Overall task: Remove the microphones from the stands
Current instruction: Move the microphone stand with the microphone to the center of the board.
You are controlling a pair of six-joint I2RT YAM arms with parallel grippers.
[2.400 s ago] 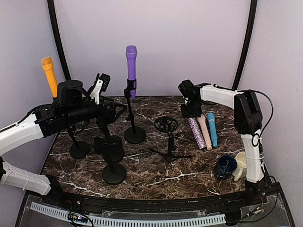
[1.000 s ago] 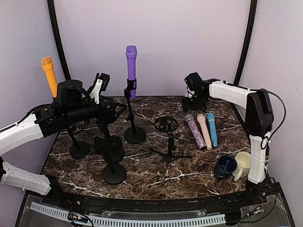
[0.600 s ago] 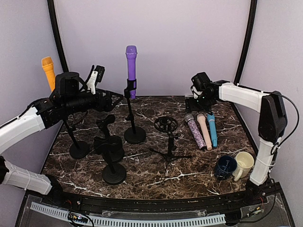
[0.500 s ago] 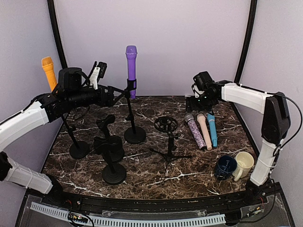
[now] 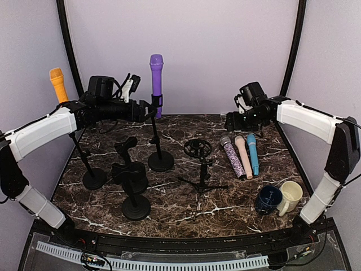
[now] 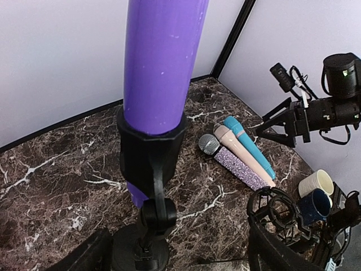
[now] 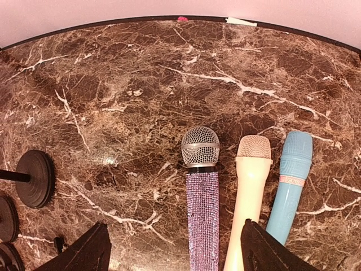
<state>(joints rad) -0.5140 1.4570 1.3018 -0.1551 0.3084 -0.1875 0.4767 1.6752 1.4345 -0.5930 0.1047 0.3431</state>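
Observation:
A purple microphone (image 5: 156,76) stands upright in the black clip (image 5: 156,102) of a stand (image 5: 161,160) at the back middle. In the left wrist view the purple microphone (image 6: 161,62) fills the upper frame, held in its clip (image 6: 151,151). My left gripper (image 5: 148,111) is open, just left of the clip and not touching it; in its wrist view the left gripper (image 6: 180,254) is empty. An orange microphone (image 5: 57,86) sits on a stand at far left. My right gripper (image 5: 231,121) is open and empty above the back right, as the right wrist view (image 7: 175,254) shows.
Three microphones lie side by side on the right: glittery purple (image 7: 202,209), cream (image 7: 248,192), blue (image 7: 290,180). A shock-mount stand (image 5: 198,149) is at centre. Two empty stands (image 5: 131,169) are at front left. A navy mug (image 5: 268,199) and cream mug (image 5: 290,195) sit front right.
My left arm moved back and slightly right, bringing its gripper beside the purple microphone's clip. My right arm lifted and drew back to the right, away from the three lying microphones.

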